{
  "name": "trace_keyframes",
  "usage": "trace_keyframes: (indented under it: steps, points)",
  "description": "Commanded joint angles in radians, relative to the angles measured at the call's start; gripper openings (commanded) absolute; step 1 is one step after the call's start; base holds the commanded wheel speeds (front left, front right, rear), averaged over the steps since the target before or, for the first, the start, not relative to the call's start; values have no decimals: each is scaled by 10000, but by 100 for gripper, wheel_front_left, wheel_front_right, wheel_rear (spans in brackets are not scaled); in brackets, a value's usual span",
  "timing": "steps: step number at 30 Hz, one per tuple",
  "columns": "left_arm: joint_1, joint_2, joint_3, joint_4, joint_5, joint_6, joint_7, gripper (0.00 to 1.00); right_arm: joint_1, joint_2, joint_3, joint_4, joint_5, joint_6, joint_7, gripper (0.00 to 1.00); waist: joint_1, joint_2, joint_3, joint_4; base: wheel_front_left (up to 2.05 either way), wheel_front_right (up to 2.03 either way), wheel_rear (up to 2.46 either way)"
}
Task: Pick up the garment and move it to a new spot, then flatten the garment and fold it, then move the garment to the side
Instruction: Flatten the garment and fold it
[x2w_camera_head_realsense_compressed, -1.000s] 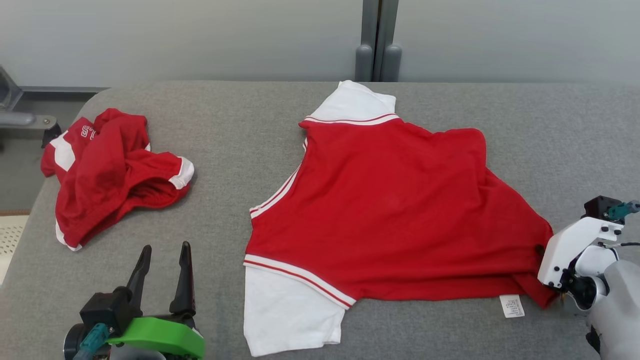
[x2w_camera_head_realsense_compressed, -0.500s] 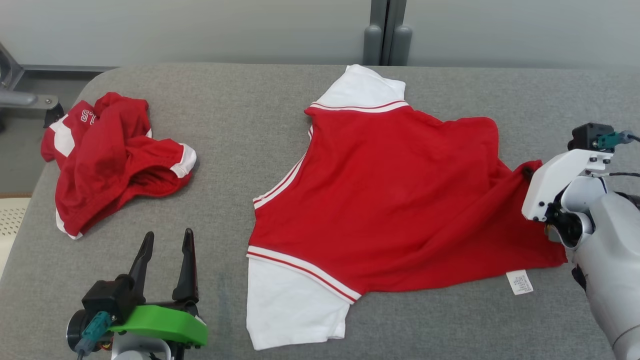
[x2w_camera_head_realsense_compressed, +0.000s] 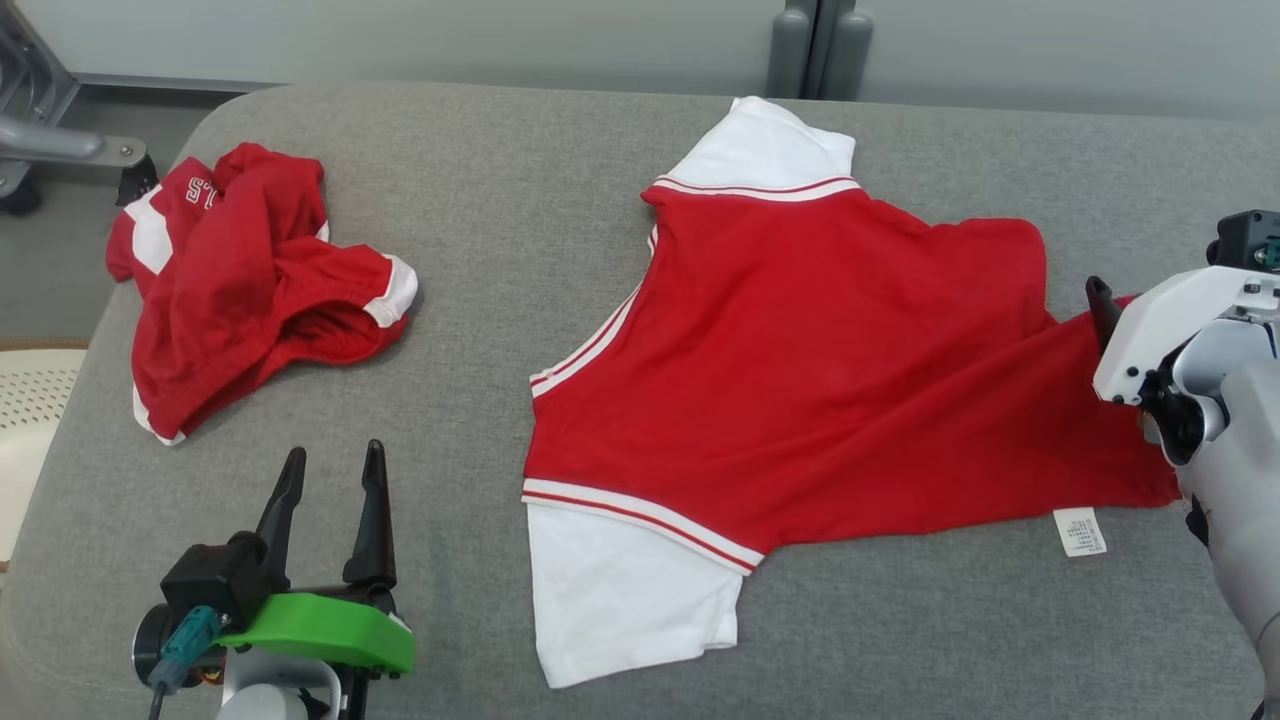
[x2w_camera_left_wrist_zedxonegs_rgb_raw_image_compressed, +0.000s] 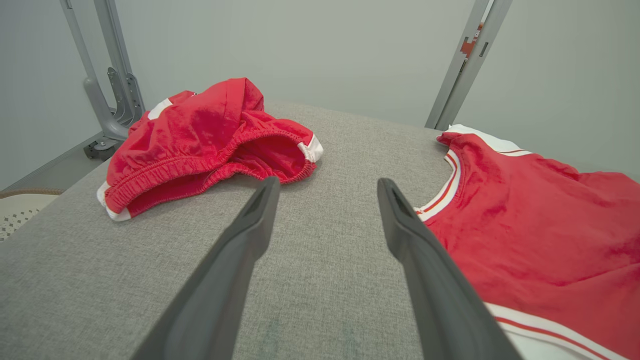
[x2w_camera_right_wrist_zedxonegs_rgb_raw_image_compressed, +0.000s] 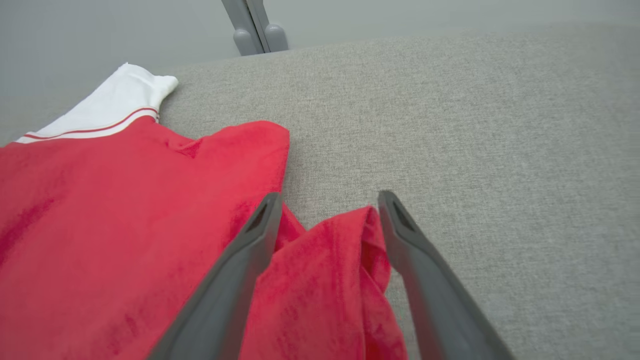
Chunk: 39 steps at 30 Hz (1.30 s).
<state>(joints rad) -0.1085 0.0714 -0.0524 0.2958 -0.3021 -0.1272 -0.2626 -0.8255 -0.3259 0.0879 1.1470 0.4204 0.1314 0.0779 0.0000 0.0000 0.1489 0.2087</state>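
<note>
Red garment (x2w_camera_right_wrist_zedxonegs_rgb_raw_image_compressed: 125, 225) fold sits between the right gripper's (x2w_camera_right_wrist_zedxonegs_rgb_raw_image_compressed: 328, 197) parted jaws, plain in wrist view; left gripper's (x2w_camera_head_realsense_compressed: 334, 450) jaws apart.

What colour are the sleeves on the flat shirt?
The sleeves are white with red-striped trim; head view shows it best.

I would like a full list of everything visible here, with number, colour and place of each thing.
shirt: 1, red with white sleeves, spread over the table's middle and right
care label: 1, white, at the shirt's near right hem
crumpled garment: 1, red with white trim, table's far left
table: 1, grey fabric, under both garments
posts: 2, grey, behind the table's far edge
metal frame: 1, grey, past the table's far left corner
perforated panel: 1, whitish, off the table's left edge
left gripper: 1, dark fingers, green mount, near left, jaws apart
right gripper: 1, dark fingers, white mount, right edge, jaws apart around a shirt fold
</note>
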Motion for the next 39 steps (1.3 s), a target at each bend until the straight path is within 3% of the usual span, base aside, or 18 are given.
trace_keyframes:
  steps: [1,10,15,22,29,39]
  points:
    - [-22,-33,60,-26,81,-36,-30,100,-53,2,119,74,-150,-14,-296,100,0,0,-183,-208,0,0,0]
    - [338,25,520,-303,215,-41,-30,100,413,414,1529,-1061,-131,-14,-2521,100,0,0,-1001,-1094,0,0,0]
    - [563,86,927,-546,370,-42,-32,100,1105,427,2622,-2630,547,-14,-3193,100,0,0,-1529,-1647,0,0,0]
    - [760,81,1280,-740,482,-41,-18,100,2393,-80,3268,-5076,1164,-14,-3427,100,0,0,-1815,-2062,0,0,0]
    - [995,-36,1354,-730,534,-43,-18,100,4385,-276,2625,-7386,891,-14,-3437,100,0,0,-1935,-2122,0,0,0]
    - [1455,-115,1403,-966,661,-46,-18,100,7027,782,974,-9311,214,-12,-3435,100,0,0,-1959,-2117,0,0,0]
